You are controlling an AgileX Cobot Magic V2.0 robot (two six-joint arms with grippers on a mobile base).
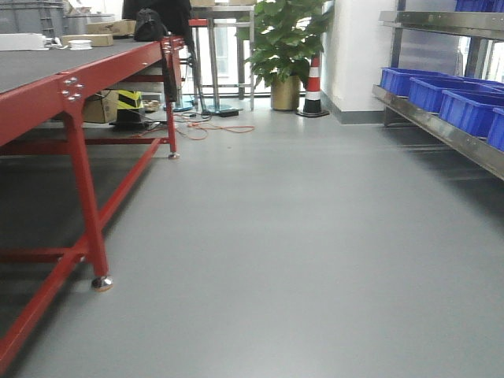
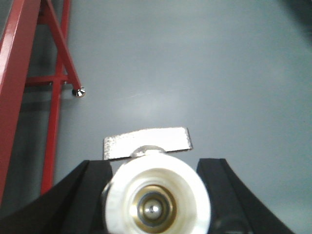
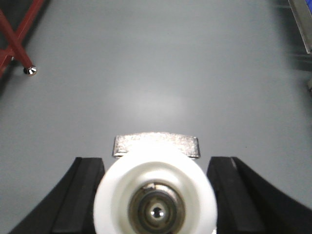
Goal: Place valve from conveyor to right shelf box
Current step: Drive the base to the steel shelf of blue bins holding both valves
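Observation:
My left gripper [image 2: 153, 165] is shut on a white valve [image 2: 156, 202] with a brass bore and a flat silver handle [image 2: 146, 142], held above the grey floor. My right gripper [image 3: 156, 161] is shut on a second white valve [image 3: 155, 204] with a silver handle [image 3: 156, 145], also above the floor. The right shelf [image 1: 441, 130] holds blue boxes [image 1: 471, 110] at the right of the front view. The conveyor is at the left of the front view. Neither gripper shows in the front view.
The red-legged conveyor [image 1: 79, 87] with cartons on it stands at the left; its leg and foot show in the left wrist view [image 2: 78, 91] and the right wrist view [image 3: 30, 71]. A potted plant [image 1: 285, 47], a striped cone [image 1: 313, 87] and floor cables [image 1: 220, 126] lie ahead.

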